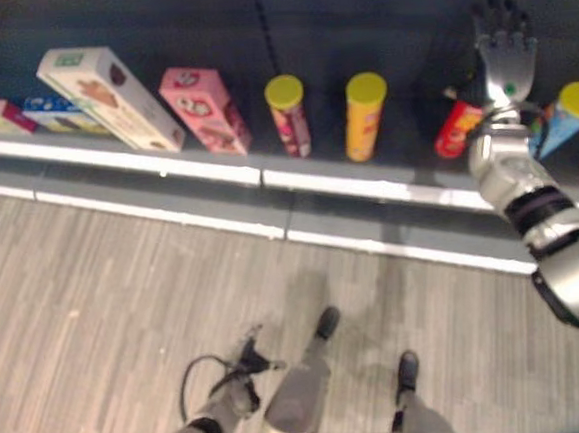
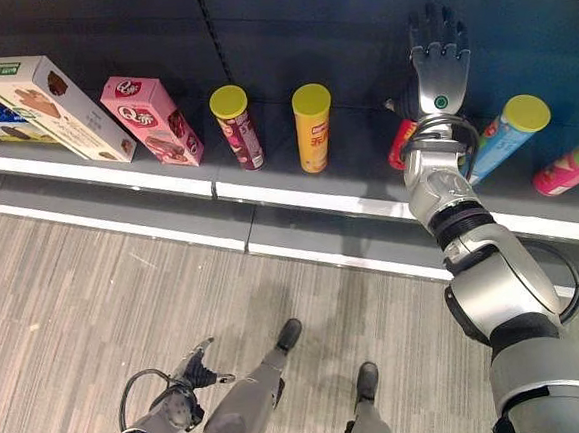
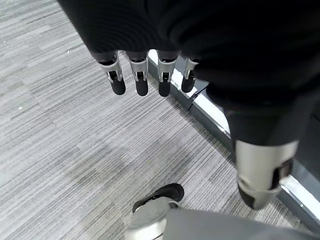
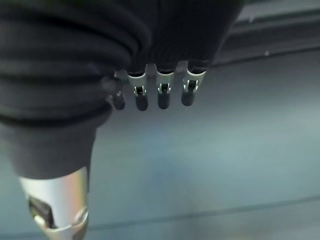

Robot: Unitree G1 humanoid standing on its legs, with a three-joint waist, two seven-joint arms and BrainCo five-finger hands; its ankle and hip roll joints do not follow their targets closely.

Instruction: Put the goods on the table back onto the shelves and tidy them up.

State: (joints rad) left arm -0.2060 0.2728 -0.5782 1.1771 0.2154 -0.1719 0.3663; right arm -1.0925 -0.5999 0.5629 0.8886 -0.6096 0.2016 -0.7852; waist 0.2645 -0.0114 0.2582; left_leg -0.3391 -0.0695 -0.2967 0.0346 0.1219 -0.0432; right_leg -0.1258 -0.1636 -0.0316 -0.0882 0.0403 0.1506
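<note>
Goods: on the dark shelf [image 2: 298,191], none held in either hand
Right hand [image 2: 438,59]: my fingers straight and spread, raised against the shelf's dark back wall, holding nothing
Red can [image 2: 401,144]: standing upright just beside my right wrist
Blue tube with yellow lid [image 2: 504,137]: upright at my right arm's other side
Yellow tube [image 2: 312,126], dark red tube [image 2: 235,127]: upright, further left
Pink box [image 2: 152,120], long white box [image 2: 48,107]: upright, further left
Left hand [image 3: 145,75]: fingers relaxed, hanging over the grey striped floor [image 3: 65,140]

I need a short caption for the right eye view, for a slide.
Right hand open, raised at the shelf above an upright red can.
</note>
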